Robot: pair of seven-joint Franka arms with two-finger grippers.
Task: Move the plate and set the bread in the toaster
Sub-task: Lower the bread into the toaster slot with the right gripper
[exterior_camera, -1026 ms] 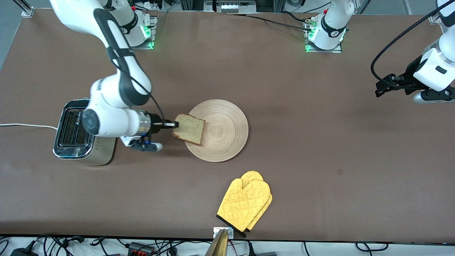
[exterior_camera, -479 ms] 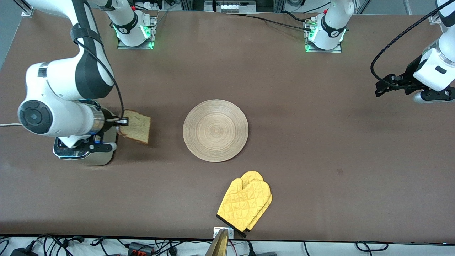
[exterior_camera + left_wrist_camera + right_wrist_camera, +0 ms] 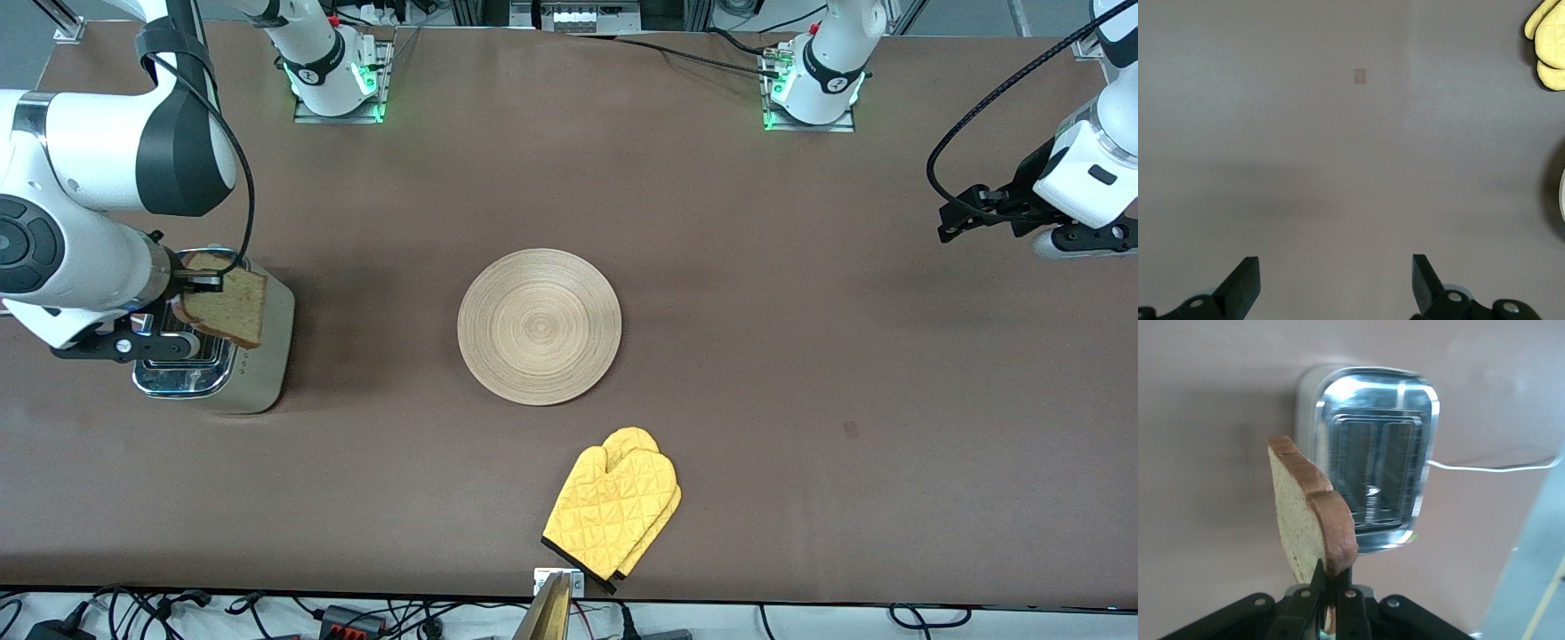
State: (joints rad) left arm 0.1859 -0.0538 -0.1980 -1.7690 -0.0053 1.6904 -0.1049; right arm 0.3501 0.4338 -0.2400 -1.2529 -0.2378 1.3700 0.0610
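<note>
My right gripper [image 3: 203, 283] is shut on the bread [image 3: 227, 307], a light brown slice with a darker crust, held by one edge over the toaster [image 3: 262, 360]. In the right wrist view the bread [image 3: 1308, 513] stands on edge above the toaster [image 3: 1371, 477], whose chrome top shows two slots. The round light-wood plate [image 3: 539, 325] lies bare at the table's middle. My left gripper [image 3: 956, 222] waits open and empty in the air at the left arm's end; in the left wrist view the left gripper [image 3: 1335, 283] has only bare table between its fingers.
A yellow oven mitt [image 3: 613, 511] lies near the table's front edge, nearer the front camera than the plate; it shows at a corner of the left wrist view [image 3: 1548, 43]. The toaster's white cord [image 3: 1491, 468] trails off the right arm's end.
My right gripper has carried the bread off the plate toward the right arm's end, and it now hangs over the toaster. The plate and my left arm have not moved.
</note>
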